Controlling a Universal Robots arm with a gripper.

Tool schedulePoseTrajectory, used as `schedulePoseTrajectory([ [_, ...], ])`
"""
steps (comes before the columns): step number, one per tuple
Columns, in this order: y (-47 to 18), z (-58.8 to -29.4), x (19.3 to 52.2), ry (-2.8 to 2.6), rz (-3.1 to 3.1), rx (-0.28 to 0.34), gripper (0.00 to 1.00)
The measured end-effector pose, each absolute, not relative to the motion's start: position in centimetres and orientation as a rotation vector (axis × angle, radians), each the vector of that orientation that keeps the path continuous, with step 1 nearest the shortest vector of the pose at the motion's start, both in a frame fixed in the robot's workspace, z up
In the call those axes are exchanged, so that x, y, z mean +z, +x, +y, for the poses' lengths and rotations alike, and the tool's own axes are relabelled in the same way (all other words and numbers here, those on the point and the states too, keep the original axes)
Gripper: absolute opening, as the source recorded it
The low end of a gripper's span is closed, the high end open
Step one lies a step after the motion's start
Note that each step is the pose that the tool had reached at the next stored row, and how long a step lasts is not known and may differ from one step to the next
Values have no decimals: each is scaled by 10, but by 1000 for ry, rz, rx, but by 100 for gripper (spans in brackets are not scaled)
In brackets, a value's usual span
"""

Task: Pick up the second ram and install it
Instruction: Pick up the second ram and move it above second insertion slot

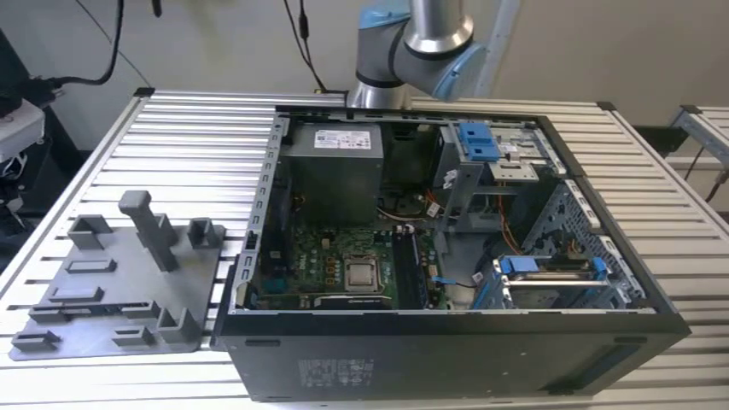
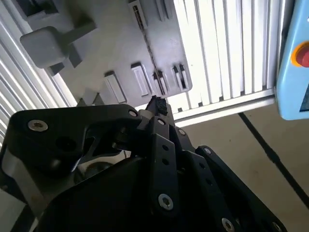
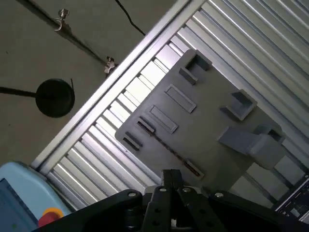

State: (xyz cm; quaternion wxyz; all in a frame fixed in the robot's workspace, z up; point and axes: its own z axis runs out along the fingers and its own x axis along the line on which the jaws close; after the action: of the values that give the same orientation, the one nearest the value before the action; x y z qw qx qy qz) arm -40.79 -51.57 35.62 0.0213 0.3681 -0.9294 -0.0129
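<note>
My gripper [image 3: 171, 177] shows in both wrist views as black linkages that meet at one narrow tip [image 2: 157, 104]. Its fingers look shut with nothing between them. It hangs well above the grey holder plate [image 3: 207, 111], touching nothing. A thin dark strip [image 3: 166, 146] runs between two small clips on that plate. It looks like the second ram standing on edge, and it also appears as a fine dark line [image 2: 150, 54] in the second wrist view. In the exterior view the plate [image 1: 114, 290] lies on the exterior view's left of the open computer case [image 1: 456, 256].
The case lies open with its motherboard [image 1: 341, 265] facing up, the power supply [image 1: 330, 171] at the back and blue drive brackets [image 1: 535, 273] on the exterior view's right. An upright post [image 1: 148, 226] stands on the plate. The arm's elbow [image 1: 416, 43] rises behind the case. A blue pendant [image 2: 294, 58] is near the table edge.
</note>
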Motion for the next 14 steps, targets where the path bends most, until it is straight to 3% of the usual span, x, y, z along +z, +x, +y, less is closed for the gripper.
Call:
schedulePoseTrajectory([
  [14, -408, -516, 356, 1495, -2709, -25, 11],
])
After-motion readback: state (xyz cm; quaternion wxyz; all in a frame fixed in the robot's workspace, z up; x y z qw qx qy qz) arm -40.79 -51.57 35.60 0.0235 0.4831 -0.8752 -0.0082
